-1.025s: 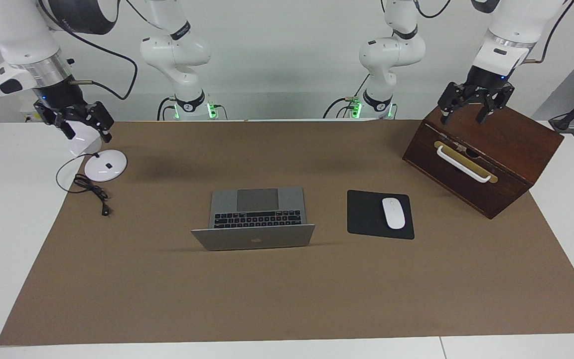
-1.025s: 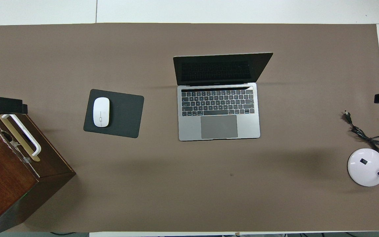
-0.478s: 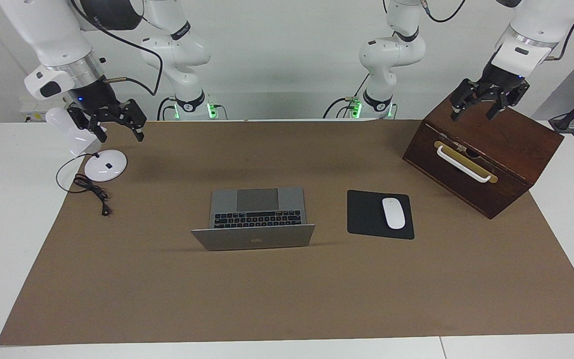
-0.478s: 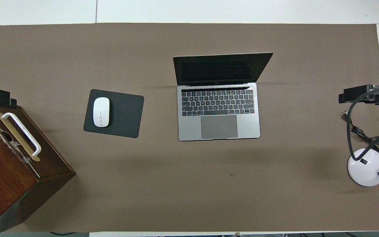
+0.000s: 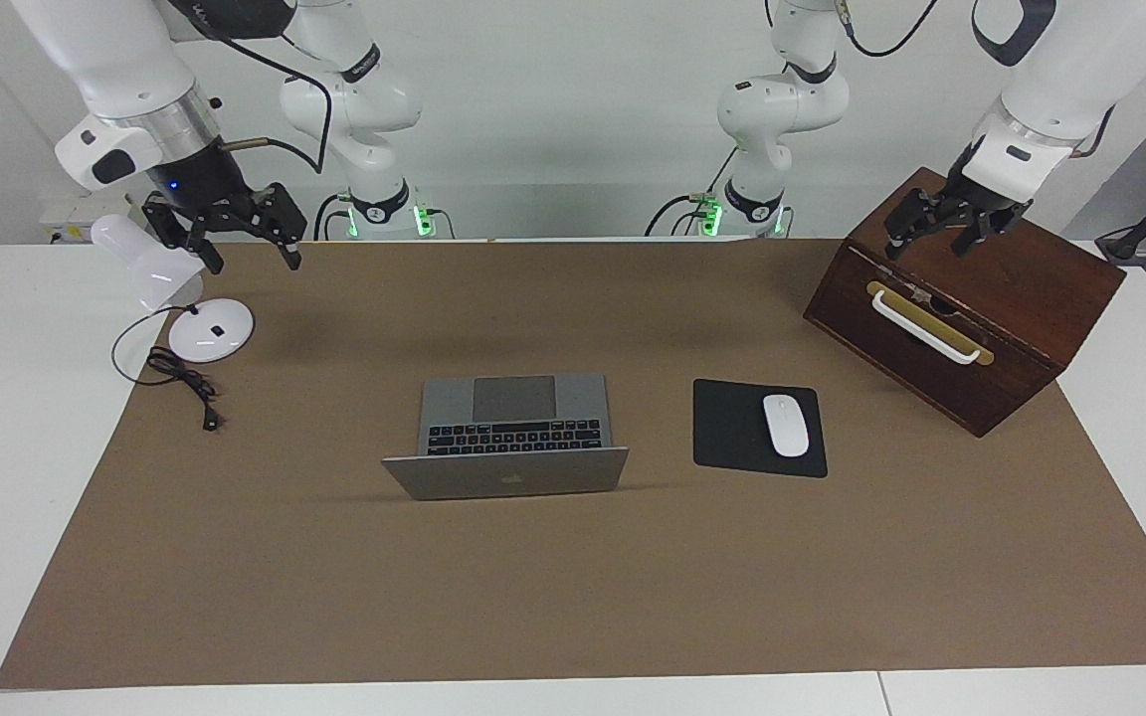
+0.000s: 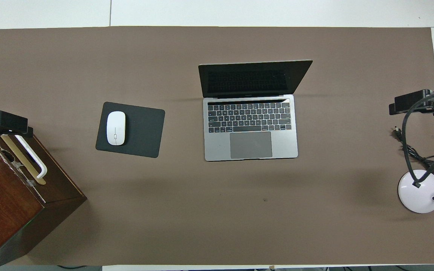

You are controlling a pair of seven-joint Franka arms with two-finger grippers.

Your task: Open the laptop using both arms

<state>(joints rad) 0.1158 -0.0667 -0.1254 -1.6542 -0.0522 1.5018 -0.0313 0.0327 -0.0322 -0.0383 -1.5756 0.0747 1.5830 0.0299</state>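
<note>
We hold our left gripper (image 5: 949,227) up over the wooden box (image 5: 1021,298) at our left arm's end of the table, fingers spread and empty, and our right gripper (image 5: 225,231) up beside the white desk lamp (image 5: 175,298) at the right arm's end, fingers likewise spread with nothing between them. Out from both claws, between them and well apart from either, the laptop (image 5: 511,438) sits on the brown mat (image 5: 573,597), its lid already raised, black keys and trackpad facing us. Toward our left claw from it lies the black mouse pad (image 5: 732,428) with a white mouse (image 5: 785,425). We judge the opening essentially done, so the sound course is to keep both claws high and clear; if more angle is wanted, one should steady the base while the other eases the lid edge gently.
</note>
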